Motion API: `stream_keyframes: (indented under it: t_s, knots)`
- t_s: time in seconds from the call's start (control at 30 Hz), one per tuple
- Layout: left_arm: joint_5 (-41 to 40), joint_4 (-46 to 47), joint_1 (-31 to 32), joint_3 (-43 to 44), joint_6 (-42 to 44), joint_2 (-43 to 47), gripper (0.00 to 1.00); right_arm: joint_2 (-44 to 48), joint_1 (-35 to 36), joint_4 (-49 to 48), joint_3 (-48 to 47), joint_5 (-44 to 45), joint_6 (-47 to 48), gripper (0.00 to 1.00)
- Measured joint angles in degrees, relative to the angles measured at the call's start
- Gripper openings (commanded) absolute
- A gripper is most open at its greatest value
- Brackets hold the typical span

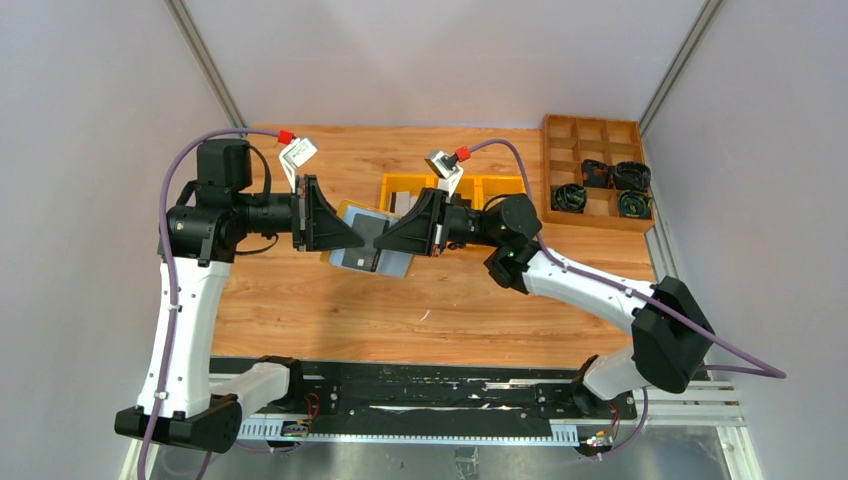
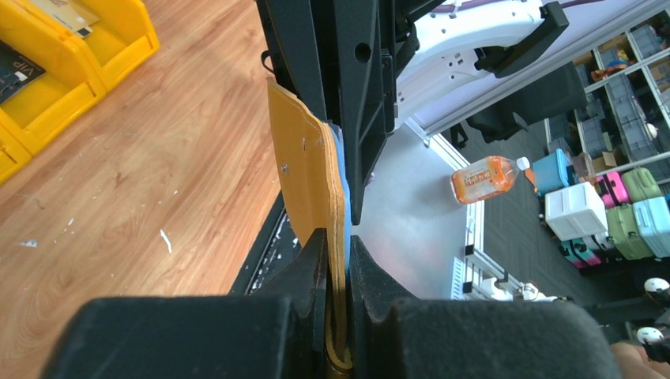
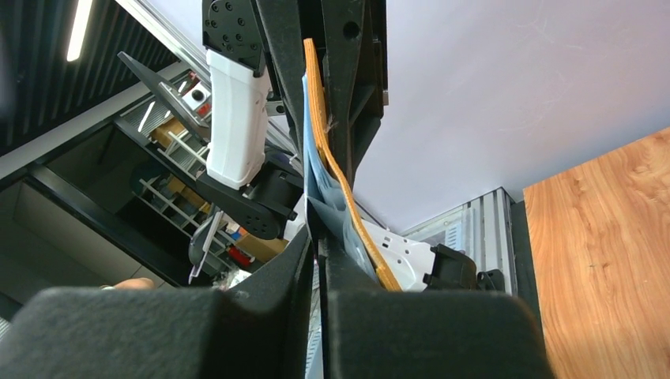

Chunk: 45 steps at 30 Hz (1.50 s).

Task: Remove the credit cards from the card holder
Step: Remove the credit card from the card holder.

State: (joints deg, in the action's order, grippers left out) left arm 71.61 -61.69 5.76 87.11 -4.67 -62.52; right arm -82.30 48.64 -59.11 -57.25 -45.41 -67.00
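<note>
Overhead view: bright, even, diffuse lt from above; soft faint shadows under arms on table (image 1: 300,310); sharp throughout, no hard glare. Left wrist view: left tool (image 2: 337,253) v. close to lens, black, blurred, no surface detail; wood grain sharp; edges stretched by wide lens. Right wrist view: right tool (image 3: 318,249) likewise soft & dark; strip lamp (image 3: 79,28) blown out top left; wall (image 3: 513,79) washed pale.

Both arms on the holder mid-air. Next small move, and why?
Probably draw the right gripper straight back, left gripper fixed: left clamps the card holder by its yellow cover, right has its tips at a dark piece in the pale sleeve, likely a card.
</note>
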Motion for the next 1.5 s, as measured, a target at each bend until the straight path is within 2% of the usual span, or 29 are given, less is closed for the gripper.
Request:
stream_keyframes:
  t_s: [0.03,0.07,0.2,0.37,0.53,0.87,1.23,1.37,1.5]
  knots:
    - [0.0,0.0,0.0,0.0,0.0,0.0,0.0,0.1,0.0,-0.4,0.3,0.0,-0.3,0.21]
    - [0.0,0.0,0.0,0.0,0.0,0.0,0.0,0.2,0.0,-0.9,0.7,0.0,-0.5,0.23]
    - [0.0,0.0,-0.1,0.7,0.0,0.0,0.0,1.0,-0.2,-1.8,1.4,-0.2,-1.2,0.25]
    - [0.0,0.0,-0.1,1.1,0.0,0.0,0.0,1.1,-0.2,-2.6,1.4,-0.2,-1.6,0.16]
    - [0.1,0.0,-0.1,1.3,0.0,0.0,0.0,1.0,-0.2,-2.6,1.4,-0.2,-2.3,0.0]
    - [-2.3,0.4,0.0,1.6,-0.3,0.2,0.01,1.2,-2.2,-1.2,2.1,-0.5,-2.6,0.0]
    - [-9.4,12.0,-0.3,-0.9,-7.6,3.3,0.0,9.4,-13.0,0.7,10.3,-4.2,-3.7,0.0]
    - [-14.4,12.8,-0.3,-0.6,-7.5,3.9,0.0,13.0,-22.6,10.7,10.9,-5.7,-0.7,0.0]
    - [-17.6,12.7,-0.3,-0.6,-6.7,3.7,0.0,12.4,-29.3,19.7,10.5,-7.0,3.5,0.0]
